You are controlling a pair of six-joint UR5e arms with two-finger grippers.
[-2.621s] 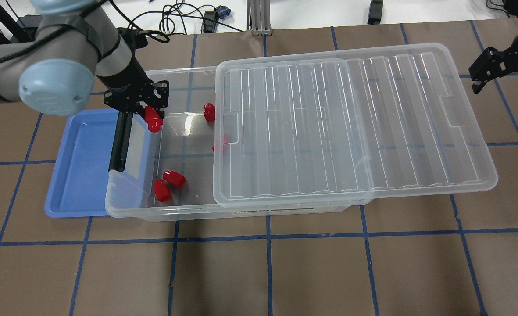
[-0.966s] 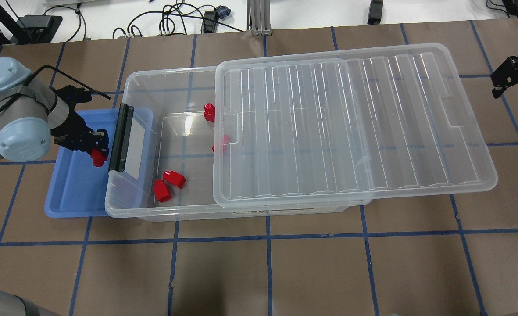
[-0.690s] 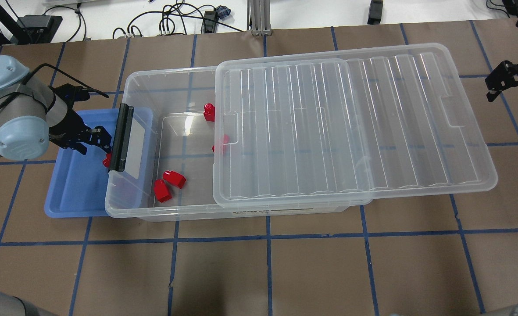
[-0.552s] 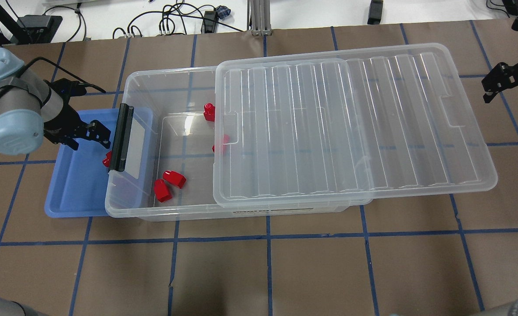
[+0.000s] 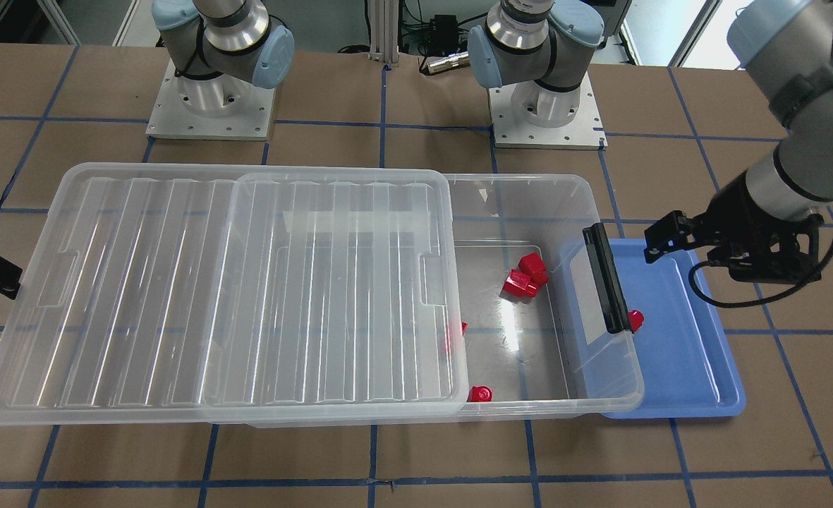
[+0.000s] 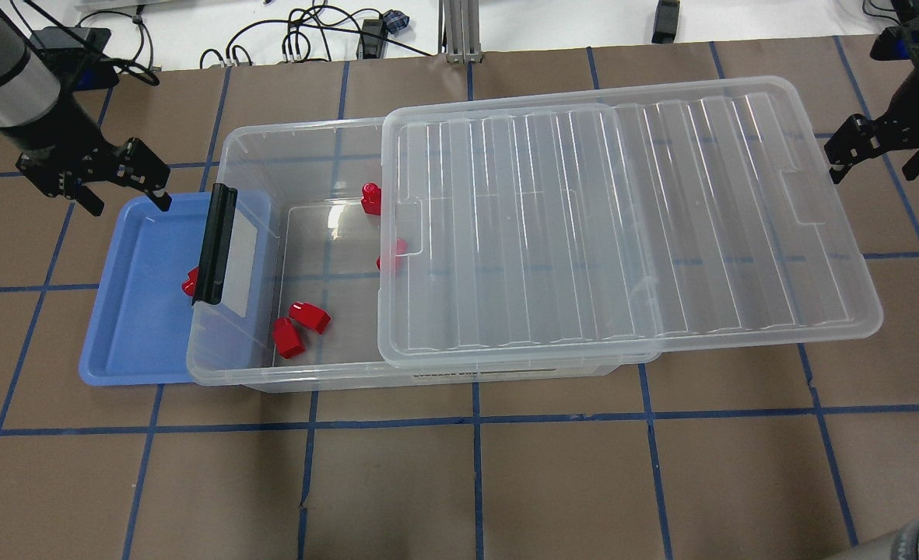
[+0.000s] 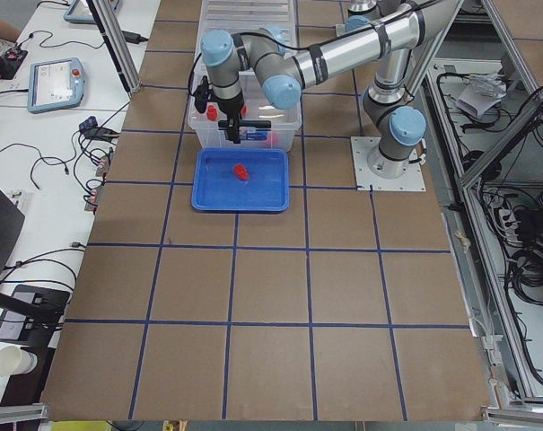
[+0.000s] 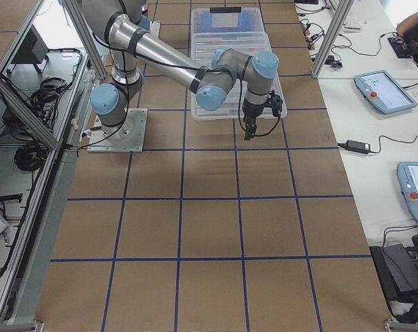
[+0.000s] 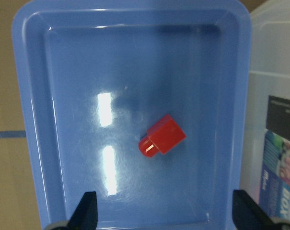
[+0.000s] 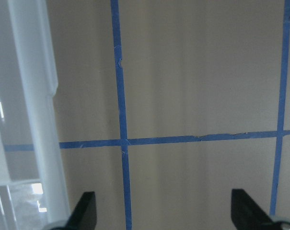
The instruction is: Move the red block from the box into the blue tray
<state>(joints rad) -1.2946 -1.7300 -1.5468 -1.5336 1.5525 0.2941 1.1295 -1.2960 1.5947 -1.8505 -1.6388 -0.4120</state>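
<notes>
The red block (image 6: 189, 281) lay on the floor of the blue tray (image 6: 136, 319), on its side, clear of the tray's walls in the left wrist view. In the overhead view it was partly tucked under the black latch bar (image 6: 212, 243) of the box (image 6: 229, 148). Some two and a half seconds earlier that block had been pinched in the left tool (image 6: 127, 202) above the box's open end. A second earlier it hung over the tray, and shortly after that it was let go. Since then the left tool had risen and drawn back to the tray's far corner, fingers spread wide with nothing between them. The right tool (image 6: 873, 167), also spread and empty, had drifted slightly nearer the end of the slid-aside lid (image 6: 622, 218) above the bench (image 6: 459, 482). Four other red blocks (image 6: 289, 337) sat unmoved inside the box.
</notes>
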